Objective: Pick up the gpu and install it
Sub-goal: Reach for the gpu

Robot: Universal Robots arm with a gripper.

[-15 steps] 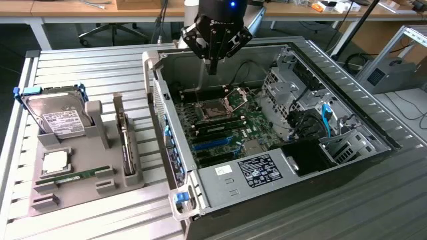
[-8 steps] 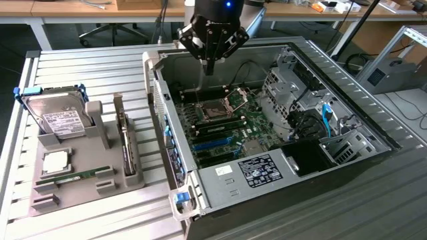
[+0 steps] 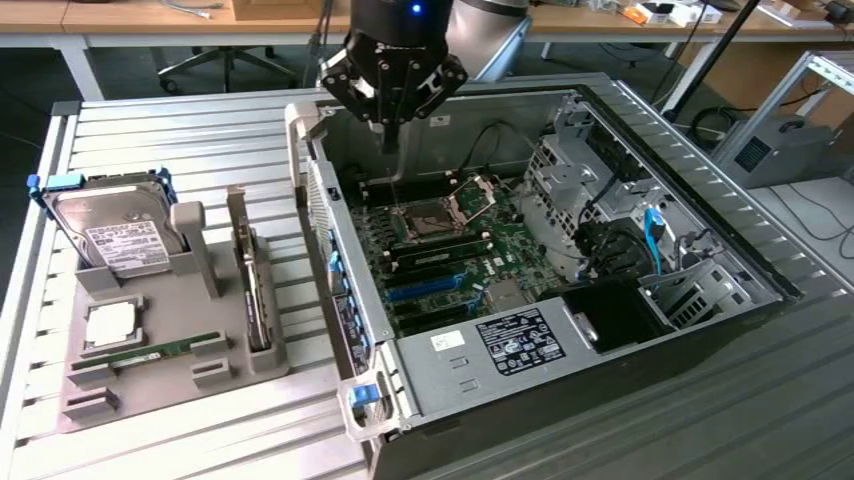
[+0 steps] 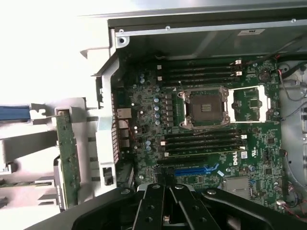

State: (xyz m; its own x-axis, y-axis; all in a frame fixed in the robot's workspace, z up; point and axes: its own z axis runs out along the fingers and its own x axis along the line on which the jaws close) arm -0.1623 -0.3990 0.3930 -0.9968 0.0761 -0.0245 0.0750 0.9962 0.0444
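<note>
- The gpu (image 3: 254,290) stands on its long edge in a slot of the grey holder (image 3: 174,385) on the table (image 3: 174,130), on the exterior view's left of the open case (image 3: 694,190); nothing touches it. In the wrist view the gpu (image 4: 67,158) shows as a green strip just outside the case wall.
- The tool (image 3: 388,140) hangs well apart from the gpu, over the far end of the case, above the motherboard (image 3: 454,250).
- The arm comes down from above and the tool points straight down.
- In the wrist view the tool (image 4: 164,191) is clenched, fingers together, with nothing between them.
- "DELL" (image 4: 237,160) is printed in white on the motherboard (image 4: 144,120).
- A white-and-black label (image 3: 514,337) lies on the metal box at the near end of the case; I cannot read its text.
- The hard drive (image 3: 114,230) in the holder has a white label, also unreadable.
</note>
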